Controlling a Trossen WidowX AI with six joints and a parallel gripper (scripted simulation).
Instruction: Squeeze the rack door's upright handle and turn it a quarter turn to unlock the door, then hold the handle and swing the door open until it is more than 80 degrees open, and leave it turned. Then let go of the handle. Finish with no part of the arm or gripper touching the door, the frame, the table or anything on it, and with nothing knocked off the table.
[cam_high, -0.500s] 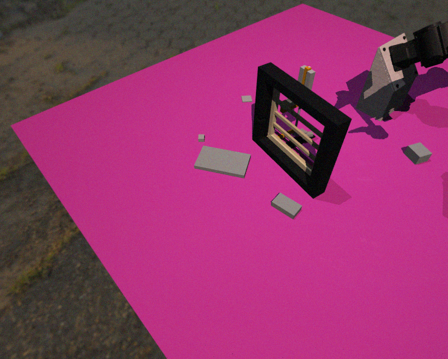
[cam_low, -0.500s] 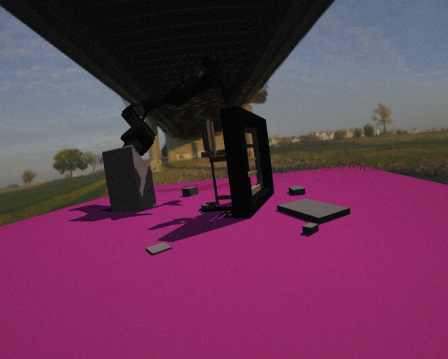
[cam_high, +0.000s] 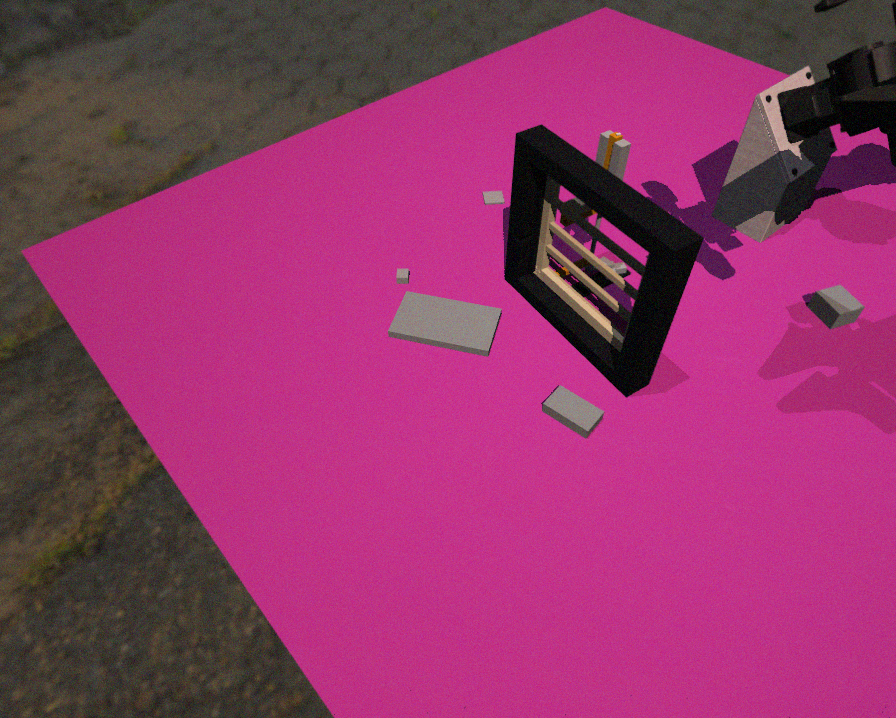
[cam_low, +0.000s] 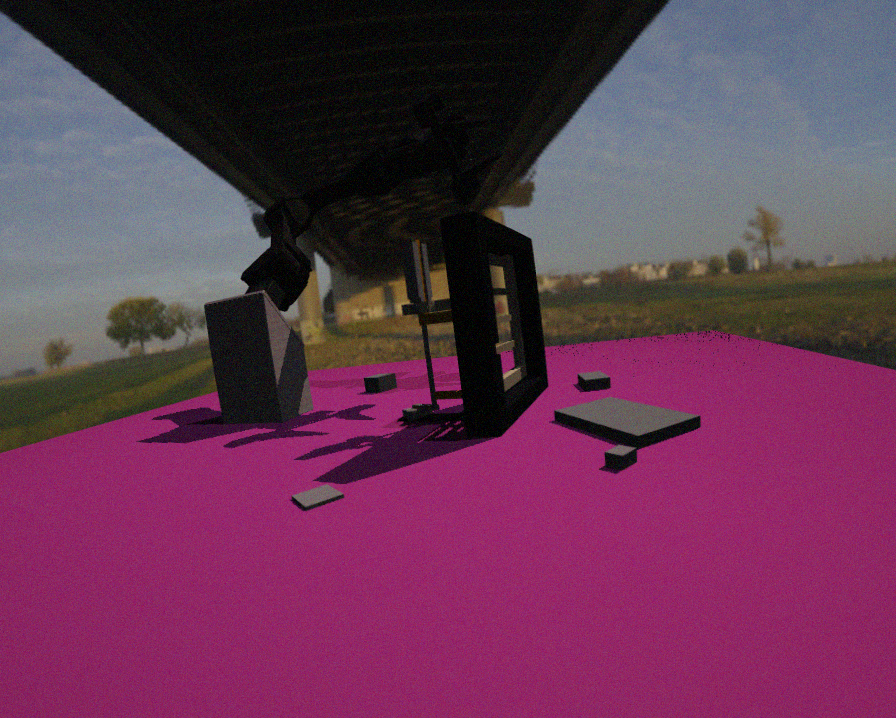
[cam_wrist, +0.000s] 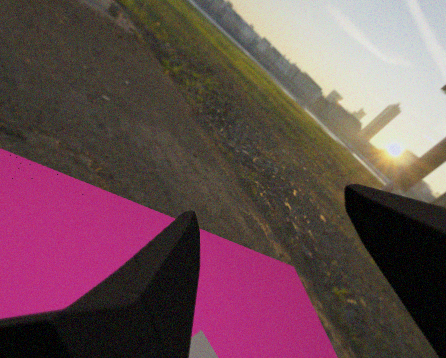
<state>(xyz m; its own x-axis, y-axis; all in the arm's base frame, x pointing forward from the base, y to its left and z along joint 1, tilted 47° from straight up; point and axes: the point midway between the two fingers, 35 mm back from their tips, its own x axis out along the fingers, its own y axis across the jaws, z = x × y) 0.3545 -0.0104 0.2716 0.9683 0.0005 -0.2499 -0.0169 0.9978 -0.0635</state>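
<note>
The black frame (cam_high: 669, 299) (cam_low: 471, 329) stands upright on the magenta table (cam_high: 418, 523) (cam_low: 448, 583). Pale slats of the door (cam_high: 583, 258) (cam_low: 512, 378) show across its opening. The door looks closed, but its exact angle is hard to tell. The grey upright handle (cam_high: 610, 151) (cam_low: 421, 269) with an orange strip stands out on the arm's side of the frame, above a thin rod. My gripper (cam_wrist: 269, 208) is open and empty, its two black fingertips well apart. In the exterior view it is a dark shape high up, clear of the handle; in the top view it is mostly outside the picture.
A large flat grey slab (cam_high: 445, 323) (cam_low: 626, 420) and several small grey blocks, one beside the frame (cam_high: 572, 409) and one nearer the arm (cam_high: 833, 306) (cam_low: 379, 382), lie on the table. The arm's grey wedge base (cam_high: 762, 172) (cam_low: 246, 359) stands on the handle's side.
</note>
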